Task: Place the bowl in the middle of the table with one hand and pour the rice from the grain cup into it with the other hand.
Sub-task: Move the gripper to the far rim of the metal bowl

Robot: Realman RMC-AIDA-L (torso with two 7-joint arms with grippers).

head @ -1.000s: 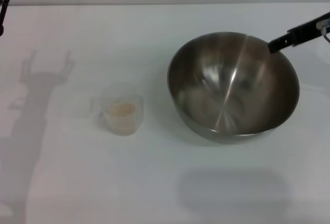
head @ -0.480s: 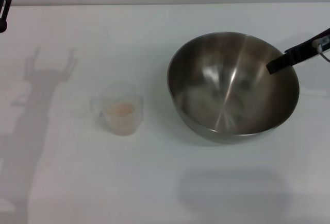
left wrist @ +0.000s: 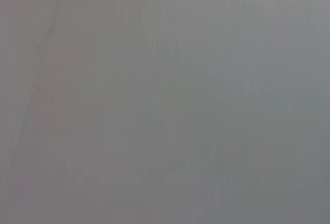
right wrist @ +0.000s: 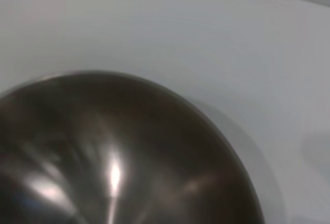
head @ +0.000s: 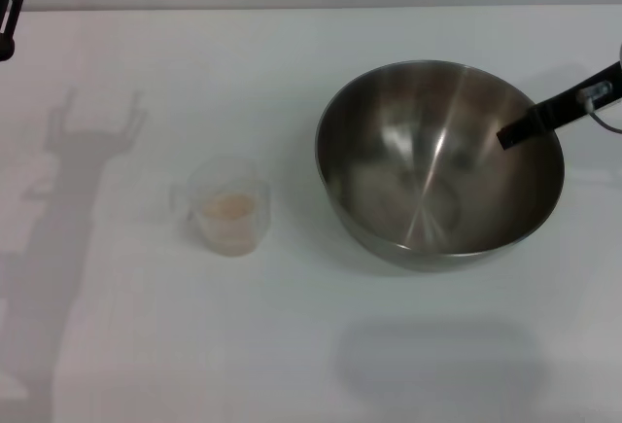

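on the table [head: 311, 345]: bowl [head: 439, 165] at right of centre; grain cup [head: 229, 205] to its left, well apart, with rice [head: 227, 208] inside. right gripper [head: 515, 132] reaches over the bowl's right rim. left gripper [head: 8, 10] at far-left edge, behind the cup.

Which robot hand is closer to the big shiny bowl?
The right. The right end effector reaches over the bowl at its far right rim. The left end effector sits at the table's far left corner.
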